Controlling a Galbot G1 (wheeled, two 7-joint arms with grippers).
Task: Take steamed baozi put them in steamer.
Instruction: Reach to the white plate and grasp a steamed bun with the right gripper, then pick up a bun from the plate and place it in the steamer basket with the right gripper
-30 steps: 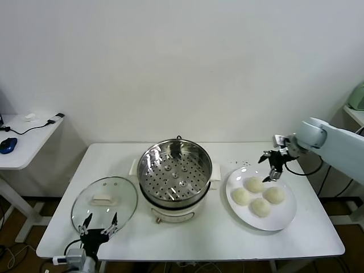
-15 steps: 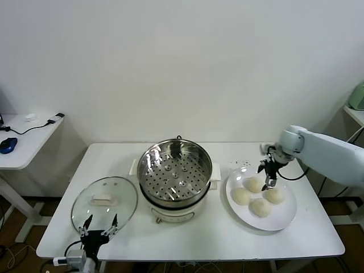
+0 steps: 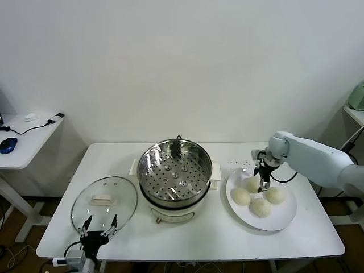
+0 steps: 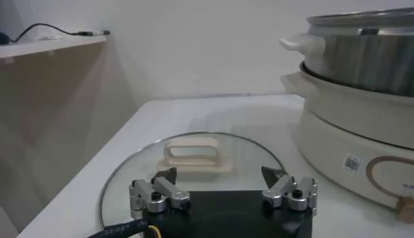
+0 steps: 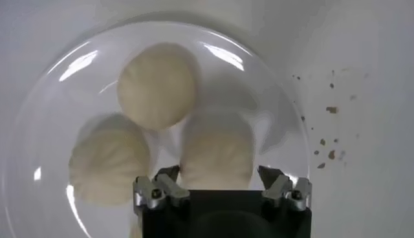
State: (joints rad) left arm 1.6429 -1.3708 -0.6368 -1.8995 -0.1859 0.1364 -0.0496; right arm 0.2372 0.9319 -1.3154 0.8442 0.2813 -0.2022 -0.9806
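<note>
Several cream-white steamed baozi lie on a white plate (image 3: 286,220) at the right of the table. My right gripper (image 3: 263,182) is down over the back-left baozi (image 3: 252,185). Seen from the right wrist, that baozi (image 5: 217,152) sits between the fingers of the right gripper (image 5: 218,176), which stand apart with a gap on one side. Three more baozi (image 5: 157,84) (image 5: 108,160) lie beside it. The steamer (image 3: 174,170), a shiny pot with a perforated tray, stands mid-table with nothing in it. My left gripper (image 3: 98,224) waits open at the front left edge.
A round glass lid (image 3: 104,203) with a white handle lies left of the steamer, just beyond the left gripper (image 4: 218,176). Dark crumbs (image 5: 330,110) dot the table beside the plate. A side desk (image 3: 25,139) with a mouse stands far left.
My right arm has swung left and down from behind the plate onto the back-left baozi, and its fingers have drawn in a little. The left arm has not moved.
</note>
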